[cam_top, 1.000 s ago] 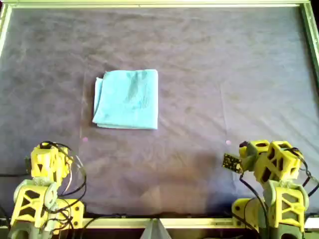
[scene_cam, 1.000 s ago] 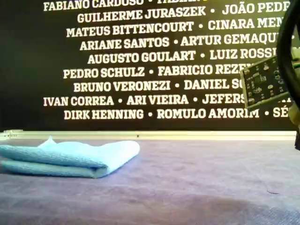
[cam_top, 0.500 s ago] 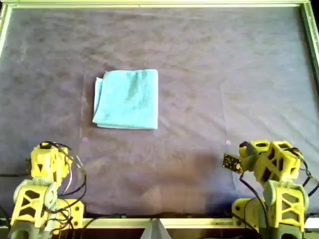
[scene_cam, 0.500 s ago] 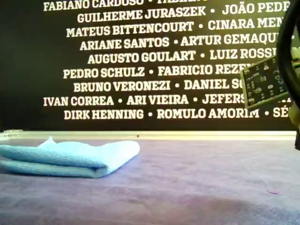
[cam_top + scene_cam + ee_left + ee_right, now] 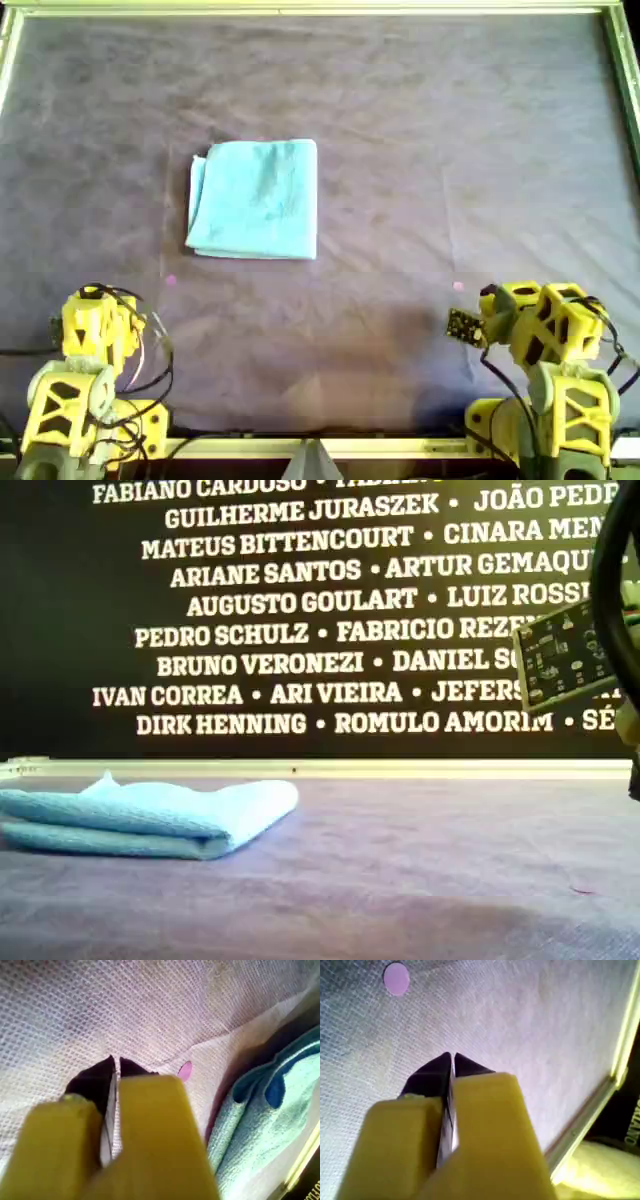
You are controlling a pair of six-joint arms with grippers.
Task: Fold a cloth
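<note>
The left gripper has its 2 dark fingertips pressed together with only a hairline slit between them, holding nothing, poised over the purple-grey mat near a small pink dot. The right gripper is likewise closed to a thin seam and empty, above the mat with another pink dot ahead of it and the pale table rail off to one side.

In the overhead view both yellow arms sit at the bottom edge, the left arm in the left corner, the right arm in the right corner, well apart from the cloth. The cloth lies folded into a rough square left of centre on the mat, flat and touched by nothing.

The exterior view shows the cloth as stacked layers with a rounded fold toward that view's right, and a circuit board at its right edge. Open mat surrounds the cloth on all sides up to the rail.
</note>
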